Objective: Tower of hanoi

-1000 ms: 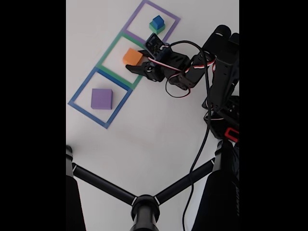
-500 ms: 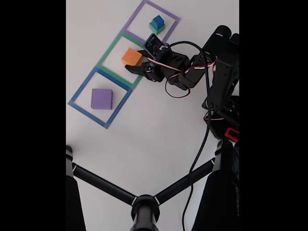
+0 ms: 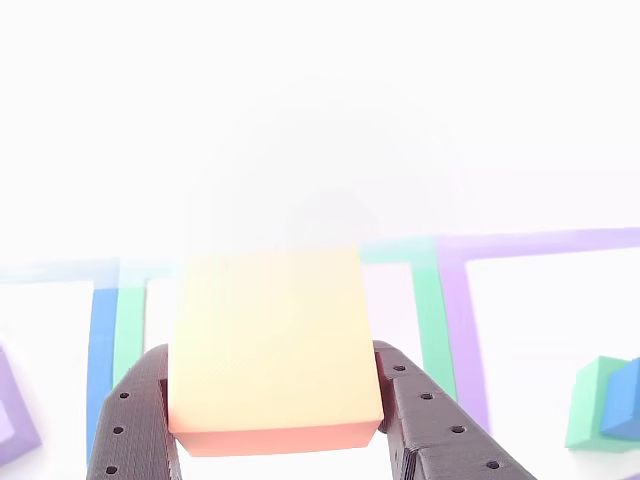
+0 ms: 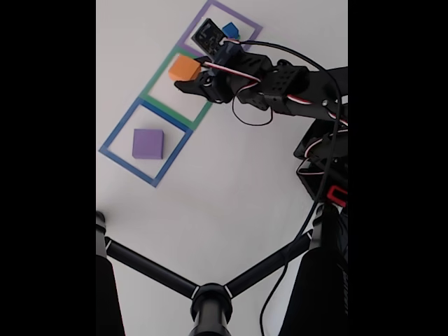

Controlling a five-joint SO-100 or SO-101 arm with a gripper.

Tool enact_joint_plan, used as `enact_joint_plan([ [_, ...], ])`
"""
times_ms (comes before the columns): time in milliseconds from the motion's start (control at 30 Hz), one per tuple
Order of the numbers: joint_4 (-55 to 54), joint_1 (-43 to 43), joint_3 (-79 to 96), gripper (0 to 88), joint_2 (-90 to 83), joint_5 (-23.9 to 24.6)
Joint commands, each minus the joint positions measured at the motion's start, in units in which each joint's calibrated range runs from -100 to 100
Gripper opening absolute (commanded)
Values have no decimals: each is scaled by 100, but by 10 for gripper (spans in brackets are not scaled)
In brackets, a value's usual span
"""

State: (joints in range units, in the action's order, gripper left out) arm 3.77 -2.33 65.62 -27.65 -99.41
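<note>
An orange cube [image 4: 183, 67] is pinched between the fingers of my gripper [image 4: 191, 74] over the green taped square [image 4: 155, 82] in the fixed view. The other view looks along the gripper [image 3: 272, 354]: the orange cube [image 3: 270, 345] fills the gap between both dark fingers [image 3: 135, 425], so the gripper is shut on it. A purple cube [image 4: 148, 143] lies flat in the blue taped square [image 4: 115, 133]. A small blue cube [image 4: 230, 29] is partly hidden behind the wrist in the purple taped square [image 4: 203, 12]; in the other view this blue cube [image 3: 626, 398] stands against a green cube [image 3: 588, 402].
A black tripod [image 4: 210, 297] spreads its legs across the lower part of the fixed view. The arm's base [image 4: 325, 164] and its cables stand at the right. White table [image 4: 224, 189] lies open between the squares and the tripod.
The arm has stretched out and swung up the picture toward the purple square, carrying the orange cube from mid-green-square to its far edge. The wrist now covers most of the blue-green stack.
</note>
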Motion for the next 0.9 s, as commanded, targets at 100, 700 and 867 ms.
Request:
enact_joint_plan([
  [100, 2991, 137, -1826, 117, -1228, -59],
  [700, 6578, 655, -4944, 113, -1470, -59],
  [867, 6991, 1125, -5353, 113, -1454, -59],
])
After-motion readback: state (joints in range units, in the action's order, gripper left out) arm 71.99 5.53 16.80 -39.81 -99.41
